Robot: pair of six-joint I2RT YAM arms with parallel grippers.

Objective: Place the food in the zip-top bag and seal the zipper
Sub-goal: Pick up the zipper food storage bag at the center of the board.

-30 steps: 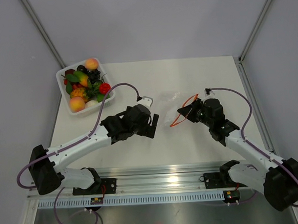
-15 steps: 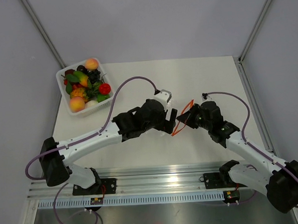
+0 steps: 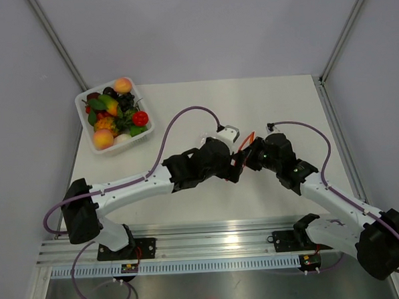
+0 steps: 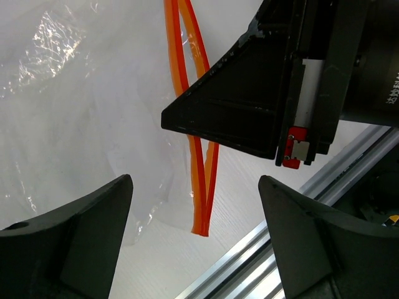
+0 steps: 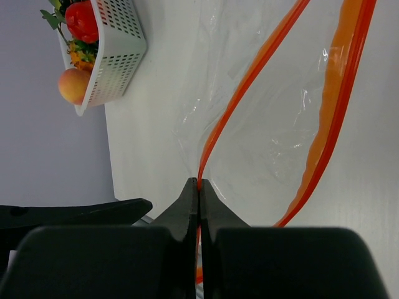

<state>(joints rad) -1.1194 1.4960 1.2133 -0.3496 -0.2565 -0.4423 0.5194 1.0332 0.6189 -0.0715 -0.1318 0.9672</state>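
Grey walls close in a white table (image 3: 204,102), and all the action is crowded into its middle. There the right claw (image 5: 199,187) is clenched on the zipper (image 5: 249,93). It pinches one red lip at the near end while the other lip bows away, so the mouth of the zip-top bag (image 5: 274,131) hangs partly open. The left claw (image 4: 194,243) is released, its fingers (image 4: 75,230) spread wide. The end of the red strip shows in the gap between them, but I cannot tell whether it is within their reach or further off.

That is the change. A second ago the left arm lay drawn back, its claw well apart from the bag. It has since swung across until the two claws almost meet nose to nose. The right claw has kept its pinch throughout, shifting only a little, and the red loop that lay wide now looks narrower.

Outward from the claws, the clear film trails off beside the left arm, crumpled on the table. Further still, at the far left, the tray (image 3: 147,130) holds all the food: red round fruit (image 3: 139,118), peach (image 3: 104,138) and pineapple (image 3: 106,123) among others. Nothing is in the bag. I judge that the left claw is coming for the free lip so the pair can spread the mouth. Loading and sealing both lie ahead.
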